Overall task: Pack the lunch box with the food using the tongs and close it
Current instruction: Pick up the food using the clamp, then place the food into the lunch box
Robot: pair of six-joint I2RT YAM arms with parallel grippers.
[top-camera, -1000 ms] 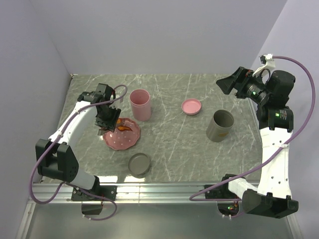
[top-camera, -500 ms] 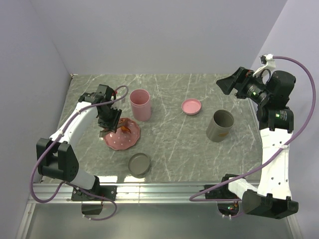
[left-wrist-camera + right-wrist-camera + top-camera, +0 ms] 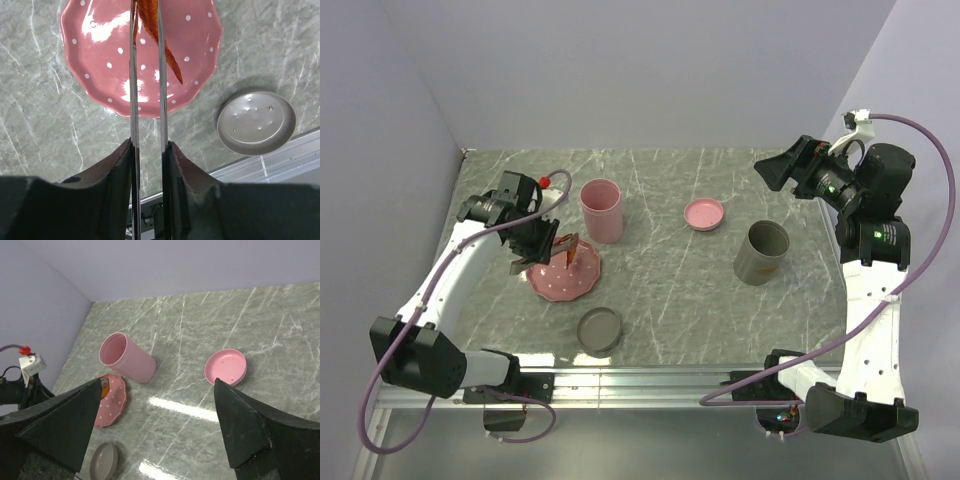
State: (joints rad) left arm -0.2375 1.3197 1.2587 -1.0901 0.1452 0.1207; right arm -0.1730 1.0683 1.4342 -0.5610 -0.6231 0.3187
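Observation:
My left gripper (image 3: 147, 145) is shut on the silvery tongs (image 3: 133, 100), one finger pressing on each arm. The tongs' tips pinch the food, a curved orange-red strip (image 3: 162, 42), which hangs over the pink dotted plate (image 3: 100, 70). From above, the left gripper (image 3: 540, 243) sits at the plate's (image 3: 560, 285) left edge with the tongs (image 3: 565, 250) slanting over it. The tall pink lunch box (image 3: 601, 210) stands open just behind the plate, its pink lid (image 3: 704, 214) lying to the right. My right gripper (image 3: 158, 385) hangs open and empty, high at the back right (image 3: 778, 170).
A tall grey container (image 3: 761, 252) stands open at the right. A grey lid (image 3: 599, 329) lies near the front edge below the plate, also seen from the left wrist (image 3: 256, 122). Walls close in the left, back and right sides.
The left gripper squeezed the tongs narrower and the left arm swung out and turned. The orange-red strip, lying on the plate before, now hangs in the tongs' tips. The right arm stayed still.

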